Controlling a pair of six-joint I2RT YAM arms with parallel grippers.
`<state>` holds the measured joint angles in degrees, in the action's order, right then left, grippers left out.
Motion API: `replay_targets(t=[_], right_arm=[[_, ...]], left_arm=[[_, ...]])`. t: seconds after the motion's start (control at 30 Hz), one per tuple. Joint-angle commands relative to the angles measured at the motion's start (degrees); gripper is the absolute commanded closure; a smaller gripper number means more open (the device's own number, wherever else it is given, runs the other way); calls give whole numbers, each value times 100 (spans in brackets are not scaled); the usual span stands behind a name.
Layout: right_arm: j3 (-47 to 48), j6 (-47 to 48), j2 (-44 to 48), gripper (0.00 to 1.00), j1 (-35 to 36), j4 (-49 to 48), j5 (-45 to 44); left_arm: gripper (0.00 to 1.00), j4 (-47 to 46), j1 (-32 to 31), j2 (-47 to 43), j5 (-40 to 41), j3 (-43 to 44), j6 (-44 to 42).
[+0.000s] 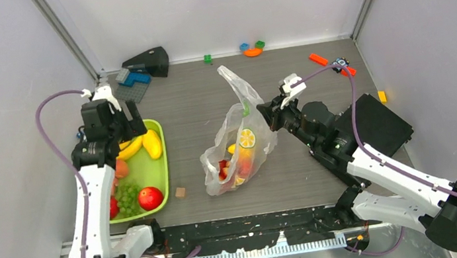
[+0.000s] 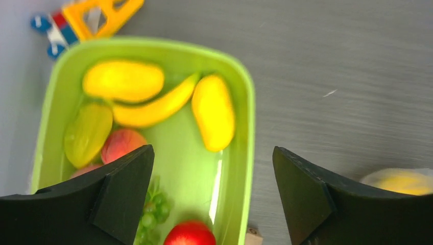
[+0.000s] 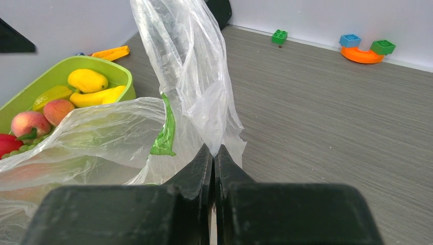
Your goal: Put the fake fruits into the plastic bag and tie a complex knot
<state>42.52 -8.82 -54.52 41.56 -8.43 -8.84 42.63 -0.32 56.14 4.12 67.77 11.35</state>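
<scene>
Right gripper (image 3: 214,151) pinched shut on 1 crinkly see-through bag (image 3: 186,76); left gripper (image 2: 212,149) wide open, empty, over 1 green tray (image 2: 245,102).

Apple (image 2: 190,235) cut by bottom edge; grapes (image 2: 154,213) half hidden

Grey tabletop (image 1: 195,100) (pale walls (image 1: 217,10)).

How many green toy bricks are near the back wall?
2. The lone green brick sits on the table; the second green brick is at one end of the orange arch.
</scene>
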Motion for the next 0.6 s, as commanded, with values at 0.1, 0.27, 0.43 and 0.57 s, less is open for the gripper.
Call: replay_targets(t=[0.1,0.27,0.43,0.57], right_arm=[[19,42,241,95,-8,-207,8],[-52,25,261,95,-8,-286,61],[-82,51,248,95,-11,-326,59],[-78,55,268,95,-8,-309,41]], left_arm=[[21,-812,731,654,116,-1054,708],[27,-947,818,1725,-338,-874,949],[30,-1401,816,2501,-1226,-738,1307],[31,-1255,811,2982,-1024,-477,1195]])
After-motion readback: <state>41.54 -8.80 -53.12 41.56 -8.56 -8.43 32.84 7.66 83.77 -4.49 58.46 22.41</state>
